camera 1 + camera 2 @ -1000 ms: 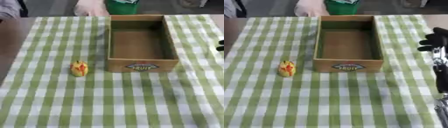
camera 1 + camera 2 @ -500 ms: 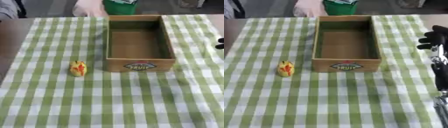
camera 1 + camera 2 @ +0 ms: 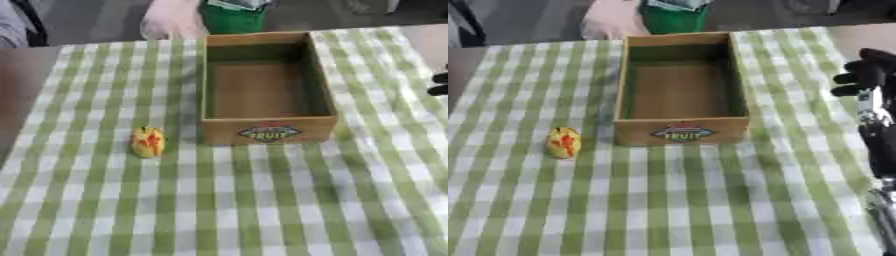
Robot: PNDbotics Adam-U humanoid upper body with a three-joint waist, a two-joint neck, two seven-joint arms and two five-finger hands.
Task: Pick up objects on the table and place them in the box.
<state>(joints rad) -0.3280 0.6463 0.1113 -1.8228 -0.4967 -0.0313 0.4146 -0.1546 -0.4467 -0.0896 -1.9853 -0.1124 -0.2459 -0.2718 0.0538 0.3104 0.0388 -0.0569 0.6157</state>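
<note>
The small yellow-and-red object [image 3: 147, 141] stands left of the box [image 3: 267, 130]. The right hand [image 3: 866, 72] hovers open, empty.

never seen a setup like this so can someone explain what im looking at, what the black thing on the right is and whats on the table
Both pictures come from a stereo camera in a humanoid robot's head, looking down at its work table, so they show nearly the same scene. The black and silver thing at the right edge is the robot's right hand on its arm, fingers open, holding nothing. Its left hand is out of view. On the green checked tablecloth stands an open cardboard box with a fruit label; nothing shows inside it. To the box's left, apart from it, lies a small yellow object with red marks. That is probably what should go in the box.
</note>
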